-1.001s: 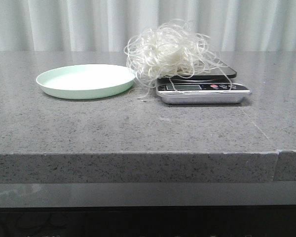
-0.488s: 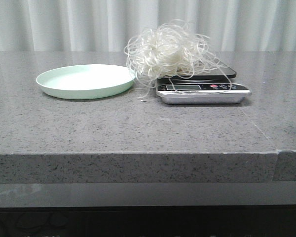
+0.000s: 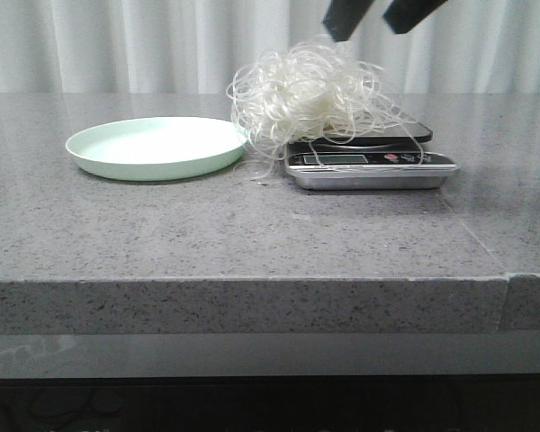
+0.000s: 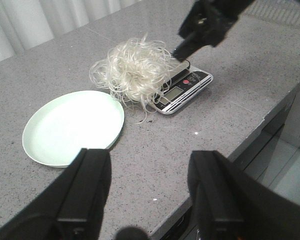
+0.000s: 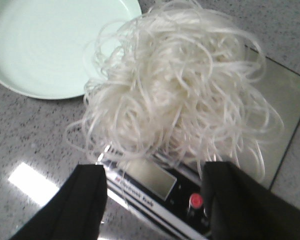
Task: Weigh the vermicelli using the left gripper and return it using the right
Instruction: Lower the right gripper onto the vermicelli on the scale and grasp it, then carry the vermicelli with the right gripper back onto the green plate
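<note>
The vermicelli (image 3: 306,94), a fluffy tangle of thin white strands, rests on the platform of a small digital scale (image 3: 371,168) to the right of the mint-green plate (image 3: 157,147). Some strands hang over the scale's display and toward the plate. It also shows in the left wrist view (image 4: 137,70) and the right wrist view (image 5: 185,95). My right gripper (image 3: 371,18) is open and empty, hovering just above the vermicelli; its fingers (image 5: 87,200) frame the scale's front. My left gripper (image 4: 152,192) is open and empty, high over the table's near edge, away from everything.
The plate (image 4: 70,127) is bare. The grey stone table (image 3: 252,234) has a seam at the right (image 3: 507,279) and a front edge below. White curtains (image 3: 117,45) hang behind.
My right gripper has come into the front view from the top, above the vermicelli. The vermicelli, scale and plate have not moved.
</note>
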### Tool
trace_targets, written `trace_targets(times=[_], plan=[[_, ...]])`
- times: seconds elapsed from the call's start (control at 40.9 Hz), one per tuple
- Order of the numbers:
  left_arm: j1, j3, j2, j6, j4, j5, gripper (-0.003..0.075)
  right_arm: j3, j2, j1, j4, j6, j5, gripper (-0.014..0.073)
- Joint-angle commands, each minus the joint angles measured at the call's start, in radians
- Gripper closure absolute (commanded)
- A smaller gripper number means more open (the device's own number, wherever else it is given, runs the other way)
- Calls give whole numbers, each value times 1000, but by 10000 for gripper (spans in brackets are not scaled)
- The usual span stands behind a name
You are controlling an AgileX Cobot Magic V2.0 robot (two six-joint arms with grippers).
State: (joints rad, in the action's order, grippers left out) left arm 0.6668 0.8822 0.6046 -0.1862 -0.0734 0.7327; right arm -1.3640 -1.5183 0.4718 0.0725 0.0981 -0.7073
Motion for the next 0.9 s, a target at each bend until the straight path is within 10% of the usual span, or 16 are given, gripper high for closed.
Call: trace_targets(times=[0.0,0.488,0.879], plan=[[0,25,2,0,-14,-70,301,-109,-37,2,4,15,60,84],[0,25,2,0,-14,-70,301,-241,-257,2,4,15,-32,86],[0,25,2,0,-12,-70,301,-241,-256,2,4,15,-72,447]])
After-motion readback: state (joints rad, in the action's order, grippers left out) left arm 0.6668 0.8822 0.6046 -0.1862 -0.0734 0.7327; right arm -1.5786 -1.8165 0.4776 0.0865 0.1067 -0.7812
